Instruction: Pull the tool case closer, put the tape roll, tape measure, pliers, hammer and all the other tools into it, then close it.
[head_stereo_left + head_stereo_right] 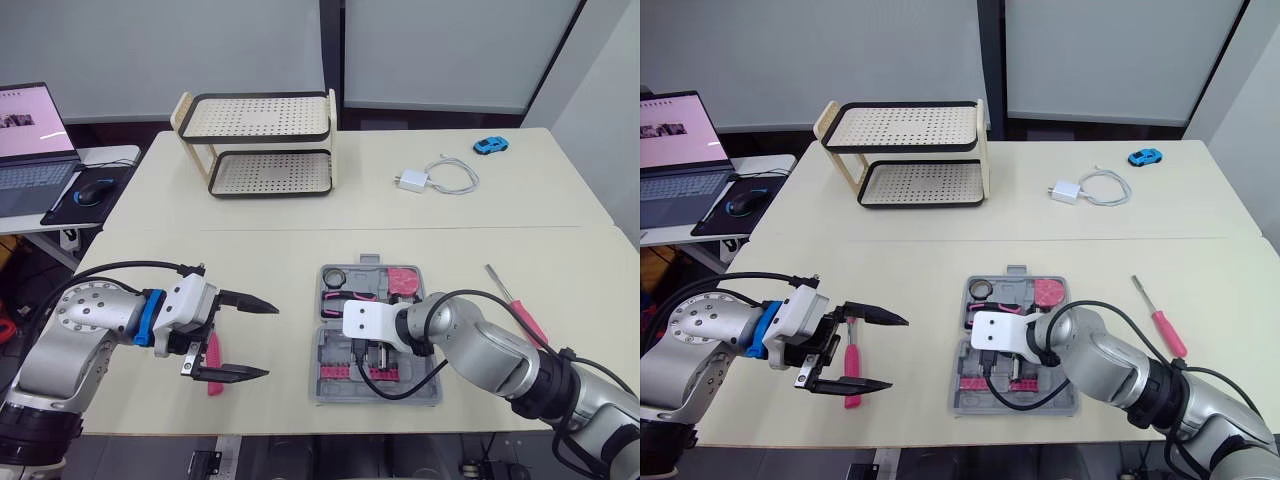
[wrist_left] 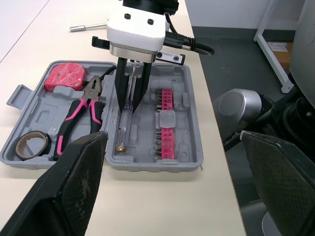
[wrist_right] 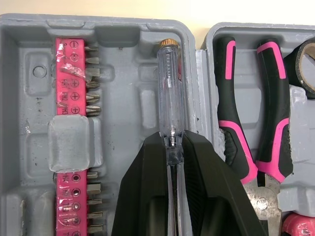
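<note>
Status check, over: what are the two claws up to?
Right gripper shut on clear screwdriver inside open tool case. Left gripper open near pink-handled tool. Red screwdriver lies outside case.

Minus and plus symbols are seen on the pink bit holder (image 3: 65, 73) (lettering below them is not legible).

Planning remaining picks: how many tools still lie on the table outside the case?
2. A pink-handled tool lies under the left gripper; a red-handled screwdriver lies right of the case. Others may be hidden.
</note>
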Tool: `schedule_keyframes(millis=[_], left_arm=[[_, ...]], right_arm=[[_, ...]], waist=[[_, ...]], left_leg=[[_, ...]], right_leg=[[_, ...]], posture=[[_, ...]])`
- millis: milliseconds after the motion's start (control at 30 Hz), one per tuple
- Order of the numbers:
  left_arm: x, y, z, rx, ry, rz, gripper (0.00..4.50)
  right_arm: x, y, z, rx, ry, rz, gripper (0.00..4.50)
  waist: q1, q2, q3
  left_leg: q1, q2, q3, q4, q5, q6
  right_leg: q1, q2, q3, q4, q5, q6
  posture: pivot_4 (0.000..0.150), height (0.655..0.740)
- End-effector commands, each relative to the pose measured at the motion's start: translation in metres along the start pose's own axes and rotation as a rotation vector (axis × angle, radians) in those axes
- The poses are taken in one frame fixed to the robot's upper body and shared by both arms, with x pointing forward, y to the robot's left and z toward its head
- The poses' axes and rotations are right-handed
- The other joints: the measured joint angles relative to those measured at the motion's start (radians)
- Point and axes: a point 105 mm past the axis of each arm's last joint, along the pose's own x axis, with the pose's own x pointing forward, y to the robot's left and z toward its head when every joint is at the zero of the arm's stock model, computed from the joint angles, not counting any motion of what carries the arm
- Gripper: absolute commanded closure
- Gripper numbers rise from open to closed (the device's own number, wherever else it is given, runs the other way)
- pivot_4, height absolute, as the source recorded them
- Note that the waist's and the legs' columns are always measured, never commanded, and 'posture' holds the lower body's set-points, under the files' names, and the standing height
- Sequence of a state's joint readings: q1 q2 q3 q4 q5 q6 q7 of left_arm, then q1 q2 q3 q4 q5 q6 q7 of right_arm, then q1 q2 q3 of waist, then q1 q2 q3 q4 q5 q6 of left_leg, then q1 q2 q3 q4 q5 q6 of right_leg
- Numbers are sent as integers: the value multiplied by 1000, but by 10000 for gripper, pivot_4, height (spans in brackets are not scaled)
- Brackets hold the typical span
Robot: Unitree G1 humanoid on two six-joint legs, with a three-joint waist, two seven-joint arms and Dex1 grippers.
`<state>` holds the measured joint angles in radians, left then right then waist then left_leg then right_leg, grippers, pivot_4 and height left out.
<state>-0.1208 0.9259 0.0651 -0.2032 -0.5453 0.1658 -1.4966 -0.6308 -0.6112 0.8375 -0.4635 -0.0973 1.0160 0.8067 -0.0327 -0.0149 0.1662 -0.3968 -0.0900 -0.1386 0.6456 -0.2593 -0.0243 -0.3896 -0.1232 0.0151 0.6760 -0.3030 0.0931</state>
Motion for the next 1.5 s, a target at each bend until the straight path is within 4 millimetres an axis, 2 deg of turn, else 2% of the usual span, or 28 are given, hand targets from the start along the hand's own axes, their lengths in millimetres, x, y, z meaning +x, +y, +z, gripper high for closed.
schedule_keyframes(millis=[33, 533, 667, 1033, 1267, 1333, 1433, 1500], left_arm=[[-4, 1, 6, 39, 13, 5, 0], [-4, 0, 5, 33, 16, 9, 0], [-4, 0, 5, 33, 16, 8, 0], [-3, 1, 5, 35, 10, 3, 0], [-2, 2, 6, 40, 7, 3, 0], [-1, 2, 6, 41, 6, 4, 0], [-1, 2, 6, 41, 7, 3, 0], [-1, 2, 6, 41, 7, 3, 0]], right_arm=[[-4, -4, 6, -24, -16, -19, 43293], [1, -3, 6, -16, -17, -20, 43293], [1, -3, 7, -12, -24, -22, 30188], [-3, -6, 10, -20, -47, -32, 30188], [-5, -8, 4, -19, -47, -36, 30188], [-4, -8, 2, -14, -49, -39, 33910], [-2, -6, 0, -11, -47, -37, 43124], [-1, -5, 0, -10, -45, -34, 44853]], waist=[[0, 0, 0], [0, 0, 0], [0, 0, 0], [0, 0, 0], [0, 0, 0], [0, 0, 0], [0, 0, 0], [0, 0, 0]], left_leg=[[0, 0, 0, 0, 0, 0], [0, 0, 0, 0, 0, 0], [0, 0, 0, 0, 0, 0], [0, 0, 0, 0, 0, 0], [0, 0, 0, 0, 0, 0], [0, 0, 0, 0, 0, 0], [0, 0, 0, 0, 0, 0], [0, 0, 0, 0, 0, 0]], right_leg=[[0, 0, 0, 0, 0, 0], [0, 0, 0, 0, 0, 0], [0, 0, 0, 0, 0, 0], [0, 0, 0, 0, 0, 0], [0, 0, 0, 0, 0, 0], [0, 0, 0, 1, 0, 0], [0, 0, 0, 1, 0, 0], [0, 0, 0, 1, 0, 0]], posture=[[1500, 7400], [1500, 7400], [1500, 7400], [1500, 7400], [1500, 7400], [1500, 7400], [1500, 7400], [1500, 7400]])
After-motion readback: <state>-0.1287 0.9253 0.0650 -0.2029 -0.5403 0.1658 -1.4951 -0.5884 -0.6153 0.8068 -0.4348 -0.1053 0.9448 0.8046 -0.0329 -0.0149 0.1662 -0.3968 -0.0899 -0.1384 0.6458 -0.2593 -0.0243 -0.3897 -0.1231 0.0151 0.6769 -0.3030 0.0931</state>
